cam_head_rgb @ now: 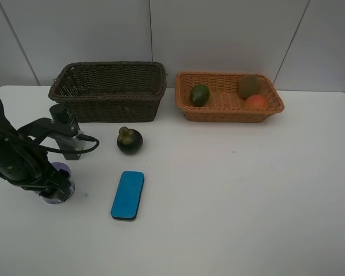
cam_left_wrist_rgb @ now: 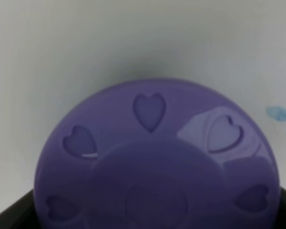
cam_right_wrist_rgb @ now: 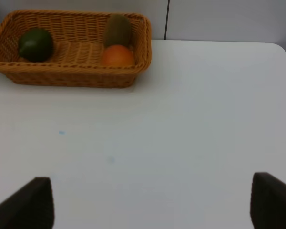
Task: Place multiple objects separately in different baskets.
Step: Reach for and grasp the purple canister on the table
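At the lower left of the high view the purple-lidded tub (cam_left_wrist_rgb: 157, 157) is flanked by the widely spread fingers (cam_left_wrist_rgb: 9, 214) of the left gripper (cam_head_rgb: 56, 192). The right gripper's (cam_right_wrist_rgb: 152, 205) fingers (cam_right_wrist_rgb: 31, 202) are likewise held wide apart. The mangosteen (cam_head_rgb: 129, 141) and blue eraser (cam_head_rgb: 127, 195) are seen left of centre, before the dark brown basket (cam_head_rgb: 109, 106).

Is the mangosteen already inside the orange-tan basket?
No, the mangosteen sits on the white table, just in front of the dark brown basket.
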Robot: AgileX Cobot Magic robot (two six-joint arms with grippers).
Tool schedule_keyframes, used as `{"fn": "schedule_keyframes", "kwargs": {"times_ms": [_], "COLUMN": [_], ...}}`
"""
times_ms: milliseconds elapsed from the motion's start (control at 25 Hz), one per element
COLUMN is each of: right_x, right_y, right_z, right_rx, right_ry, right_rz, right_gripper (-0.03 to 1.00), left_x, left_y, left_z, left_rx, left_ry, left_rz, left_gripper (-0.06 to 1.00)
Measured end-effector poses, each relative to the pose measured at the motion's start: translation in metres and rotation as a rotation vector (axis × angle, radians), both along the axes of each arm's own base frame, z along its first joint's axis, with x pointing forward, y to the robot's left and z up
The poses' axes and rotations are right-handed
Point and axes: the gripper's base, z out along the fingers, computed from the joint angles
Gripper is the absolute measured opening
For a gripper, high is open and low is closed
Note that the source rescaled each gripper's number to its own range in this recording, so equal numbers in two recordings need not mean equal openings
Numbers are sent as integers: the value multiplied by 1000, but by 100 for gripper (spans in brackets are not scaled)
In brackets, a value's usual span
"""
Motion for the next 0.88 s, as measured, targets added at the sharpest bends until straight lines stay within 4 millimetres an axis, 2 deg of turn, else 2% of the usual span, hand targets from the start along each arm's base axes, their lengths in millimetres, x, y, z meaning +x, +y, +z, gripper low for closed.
{"fn": "schedule_keyframes", "kwargs": {"times_ms": [880], "right_x": [0], "right_y": [0], "right_z": [0], "right_rx": [-1], "right_ry": [0], "right_rz": [-1], "right_gripper": [100], "left_x": [-1], "left_y": [0], "left_z": [0], "left_rx": [-4], "left_ry": [11], "left_rz": [10], "left_gripper": [96]}}
